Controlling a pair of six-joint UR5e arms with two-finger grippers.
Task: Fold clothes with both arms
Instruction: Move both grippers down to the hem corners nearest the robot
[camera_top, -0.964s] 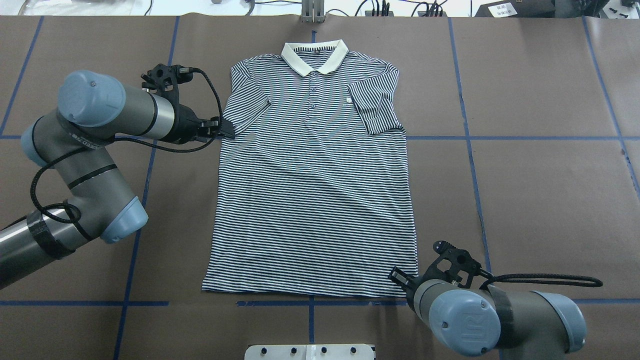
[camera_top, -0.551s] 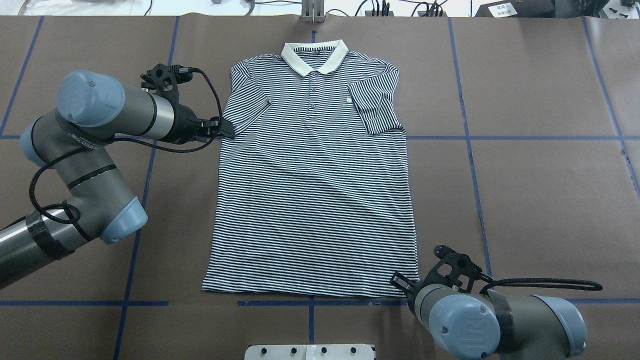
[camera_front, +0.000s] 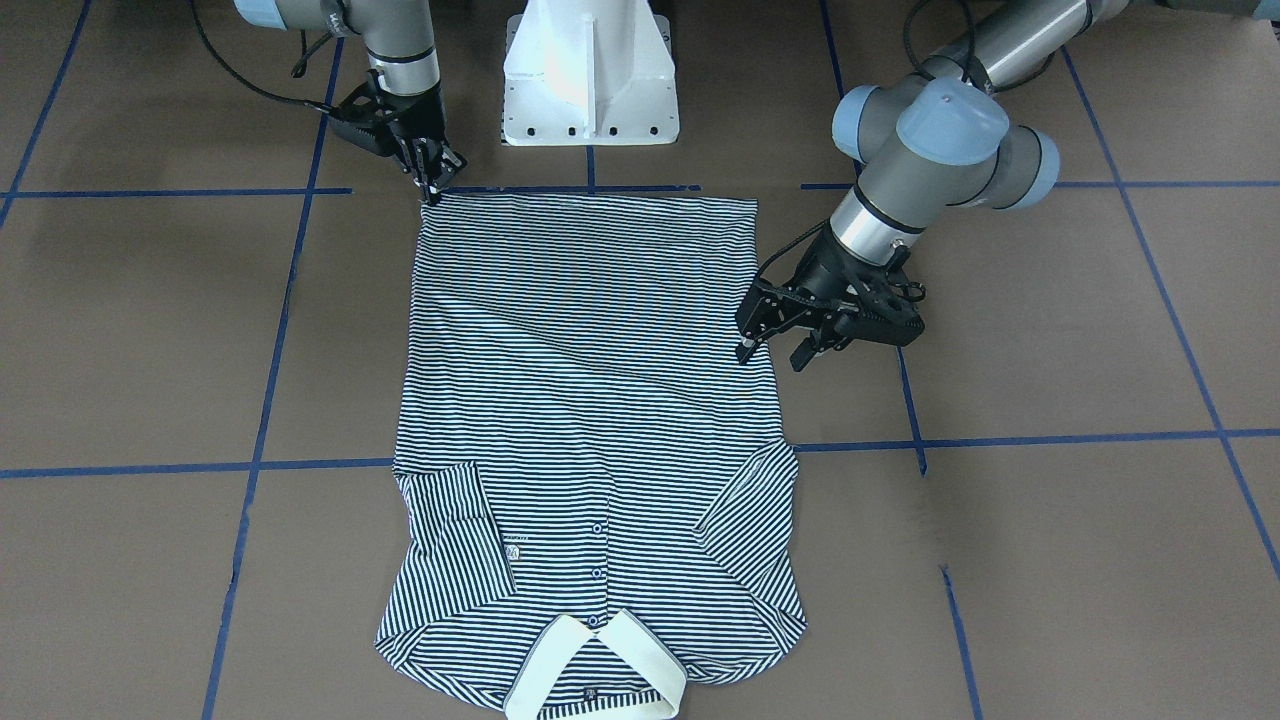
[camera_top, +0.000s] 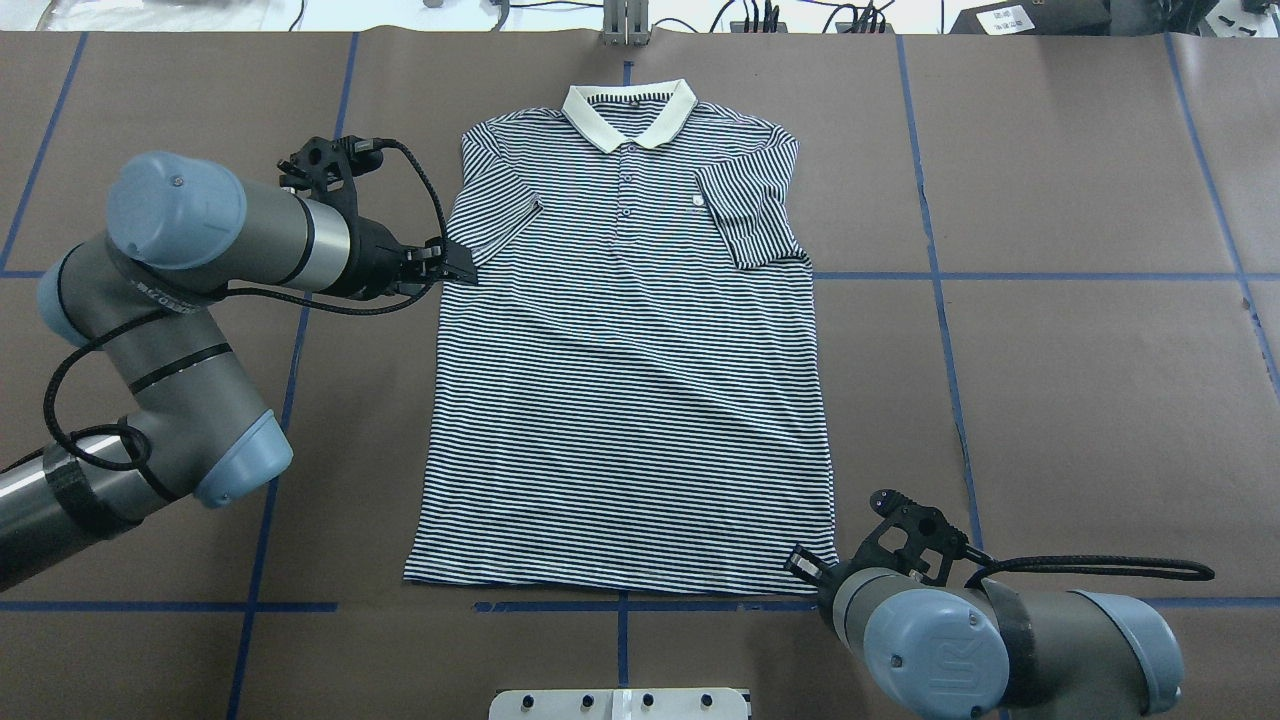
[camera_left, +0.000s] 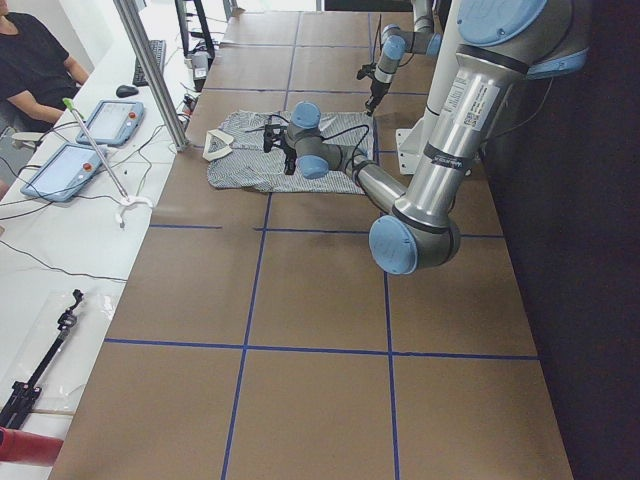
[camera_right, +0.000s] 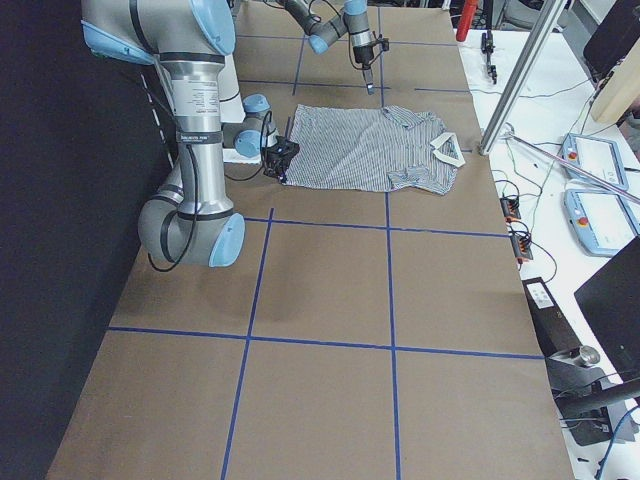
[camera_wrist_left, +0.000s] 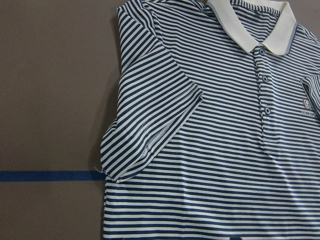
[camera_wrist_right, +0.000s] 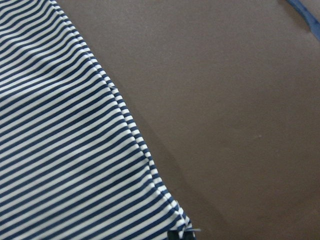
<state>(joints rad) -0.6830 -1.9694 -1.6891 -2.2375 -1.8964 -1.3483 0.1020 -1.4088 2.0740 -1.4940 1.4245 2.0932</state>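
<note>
The striped polo shirt lies flat, front up, with its cream collar at the far side; it also shows in the front view. Both sleeves are folded in over the body. My left gripper is open and hovers at the shirt's left side edge, just below the sleeve; it also shows in the overhead view. My right gripper sits on the near right hem corner, with its tip pinched to a point there. In the overhead view the right gripper is partly hidden by its own wrist.
The white pedestal base stands at the near edge behind the hem. Blue tape lines cross the brown table cover. A side bench with tablets and a seated person lies beyond the collar end.
My left gripper has edged a little toward the shirt's side. My right arm has shifted slightly toward the near edge at the hem corner. The shirt has not moved.
</note>
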